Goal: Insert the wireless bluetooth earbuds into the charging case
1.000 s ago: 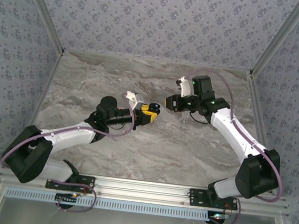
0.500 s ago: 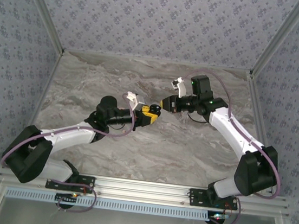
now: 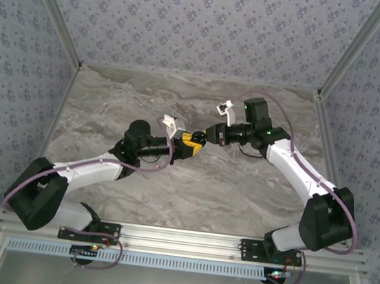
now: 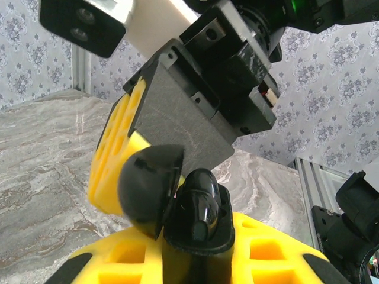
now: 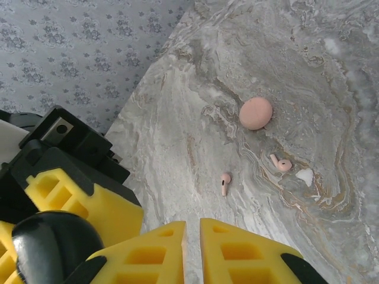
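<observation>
The black case [image 4: 201,241] is clamped between the left jaws, held up off the table [image 5: 308,71] with its lid [image 4: 148,186] swung open to one side. A black earbud [image 4: 198,198] is seen standing in the open case just above the left jaws; whether it is fully seated cannot be told. The right jaws are drawn together with only a thin slit between the pads, and nothing can be made out between them. They are placed just beside the open lid, tip to tip with the left jaws. The step in hand is judged to be the seating of the black earbud. It is best done with the case kept level and firmly gripped, while the bud is pressed straight down along its stem by the closed tips of the right jaws. Sideways pushing should be avoided, since the lid could be knocked shut or the case twisted out of the grip. Well beyond the right jaws, two pink earbuds [image 5: 225,182] [image 5: 281,164] are left lying on the table near a round pink piece [image 5: 256,113], so more of the task is judged to remain.
</observation>
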You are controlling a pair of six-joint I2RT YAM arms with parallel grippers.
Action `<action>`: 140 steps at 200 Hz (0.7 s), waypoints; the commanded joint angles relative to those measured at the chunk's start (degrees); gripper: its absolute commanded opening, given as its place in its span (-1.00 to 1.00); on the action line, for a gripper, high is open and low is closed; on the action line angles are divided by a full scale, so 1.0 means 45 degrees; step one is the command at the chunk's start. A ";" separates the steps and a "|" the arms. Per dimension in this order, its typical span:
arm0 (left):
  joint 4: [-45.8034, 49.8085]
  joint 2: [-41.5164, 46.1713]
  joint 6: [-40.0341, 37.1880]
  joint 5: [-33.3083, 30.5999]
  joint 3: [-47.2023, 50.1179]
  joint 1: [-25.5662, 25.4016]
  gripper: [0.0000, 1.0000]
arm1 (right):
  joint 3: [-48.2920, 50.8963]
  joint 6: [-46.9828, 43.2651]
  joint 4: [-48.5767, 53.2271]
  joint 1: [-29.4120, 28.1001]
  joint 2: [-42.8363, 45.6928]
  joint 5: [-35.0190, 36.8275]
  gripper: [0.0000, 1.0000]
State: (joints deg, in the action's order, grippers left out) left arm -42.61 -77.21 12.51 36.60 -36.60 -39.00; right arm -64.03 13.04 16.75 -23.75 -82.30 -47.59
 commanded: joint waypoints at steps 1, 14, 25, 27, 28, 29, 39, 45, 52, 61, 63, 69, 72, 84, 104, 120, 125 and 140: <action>-0.0097 -0.0240 0.0138 -0.0293 -0.0421 0.0059 -0.79 | 0.0131 0.0032 -0.0339 -0.0033 0.0782 -0.0635 -0.71; -0.0062 -0.0282 0.0209 -0.0414 -0.0406 0.0093 -0.79 | 0.0240 0.0052 -0.0403 0.0004 0.0935 -0.0600 -0.71; -0.0082 -0.0278 0.0269 -0.0474 -0.0369 0.0131 -0.79 | 0.0261 0.0042 -0.0399 0.0042 0.1013 -0.0562 -0.71; -0.0082 -0.0297 0.0277 -0.0491 -0.0374 0.0132 -0.79 | 0.0273 0.0020 -0.0387 0.0057 0.1021 -0.0543 -0.71; -0.0082 -0.0300 0.0281 -0.0503 -0.0368 0.0132 -0.79 | 0.0269 0.0026 -0.0375 0.0060 0.1042 -0.0530 -0.71; -0.0082 -0.0302 0.0283 -0.0510 -0.0375 0.0132 -0.79 | 0.0276 0.0029 -0.0369 0.0042 0.1043 -0.0534 -0.71; -0.0072 -0.0303 0.0361 -0.0588 -0.0362 0.0187 -0.79 | 0.0282 0.0006 -0.0295 0.0062 0.1045 -0.0358 -0.71; -0.0053 -0.0301 0.0400 -0.0612 -0.0380 0.0178 -0.79 | 0.0293 -0.0007 -0.0205 0.0064 0.1045 -0.0156 -0.71; -0.0009 -0.0282 0.0456 -0.0712 -0.0389 0.0196 -0.78 | 0.0264 -0.0026 -0.0118 0.0083 0.1044 0.0159 -0.70; 0.0138 -0.0268 0.0562 -0.0945 -0.0449 0.0209 -0.77 | 0.0242 -0.0009 0.0154 0.0104 0.1068 0.0994 -0.67; 0.0198 -0.0275 0.0594 -0.1009 -0.0487 0.0220 -0.76 | 0.0200 -0.0007 0.0239 0.0107 0.1074 0.1145 -0.66; 0.0451 -0.0278 0.0690 -0.1258 -0.0605 0.0233 -0.75 | 0.0153 -0.0011 0.0455 0.0103 0.1082 0.1945 -0.67; 0.0632 -0.0300 0.0751 -0.1412 -0.0674 0.0235 -0.74 | 0.0131 -0.0022 0.0591 0.0102 0.1082 0.2234 -0.66; 0.1578 -0.0383 0.0880 -0.1991 -0.1055 0.0271 -0.74 | 0.0031 0.0106 0.1053 0.0105 0.1121 0.4059 -0.66; 0.3068 -0.0792 0.1272 -0.2581 -0.1824 0.0453 -0.74 | 0.0100 0.0355 0.1440 0.0150 0.1312 0.6207 -0.63; 0.4111 -0.1148 0.1604 -0.3389 -0.2397 0.0518 -0.74 | 0.0279 0.0485 0.1526 0.0192 0.1518 0.7342 -0.62; 0.4439 -0.1285 0.1659 -0.3540 -0.2579 0.0553 -0.73 | 0.0321 0.0564 0.1575 0.0226 0.1589 0.7605 -0.61; 0.5575 -0.1711 0.1858 -0.3990 -0.3275 0.0616 -0.72 | 0.0447 0.0594 0.1742 0.0285 0.1716 0.8114 -0.59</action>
State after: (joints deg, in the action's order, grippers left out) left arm -27.42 -82.48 18.24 23.94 -46.26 -36.82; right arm -63.00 14.33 21.69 -23.20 -77.10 -20.88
